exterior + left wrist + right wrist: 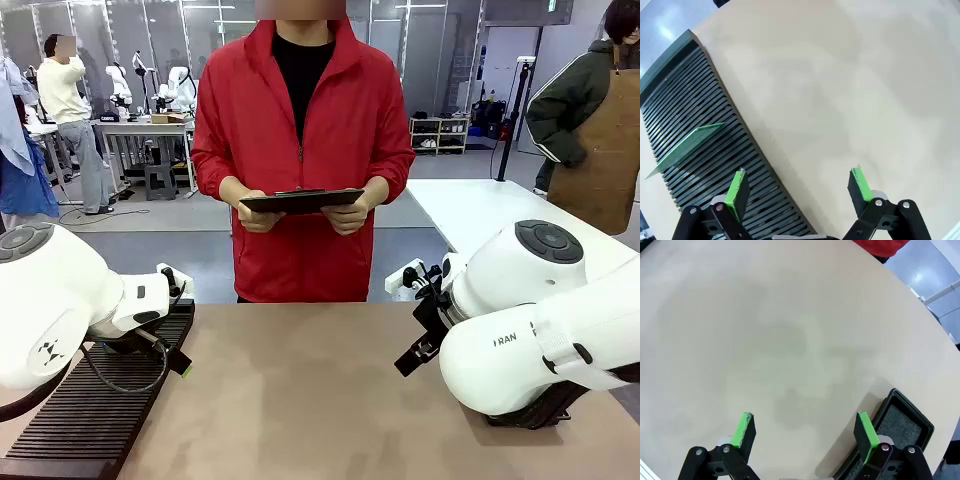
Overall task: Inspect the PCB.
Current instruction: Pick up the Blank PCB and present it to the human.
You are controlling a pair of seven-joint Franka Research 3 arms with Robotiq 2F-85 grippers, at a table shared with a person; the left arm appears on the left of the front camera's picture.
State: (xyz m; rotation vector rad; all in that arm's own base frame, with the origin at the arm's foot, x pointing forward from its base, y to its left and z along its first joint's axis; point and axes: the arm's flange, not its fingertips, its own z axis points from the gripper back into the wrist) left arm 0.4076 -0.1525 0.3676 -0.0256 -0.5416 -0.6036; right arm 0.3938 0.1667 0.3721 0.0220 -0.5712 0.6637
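- tan desk (300, 395), matte top with faint darker smudges
- black slotted rack (95, 415) lying flat at its left edge
- shallow black tray (901, 424), grey-lined, at right edge

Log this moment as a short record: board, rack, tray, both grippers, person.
PCB: green, slotted on edge in the black rack, untouched
left gripper: jaws open, holding nothing, over the rack's border
right gripper: jaws open, holding nothing, over the table
tray: black, shallow, beside the right gripper
person: at the far side, holding a dark clipboard in both hands
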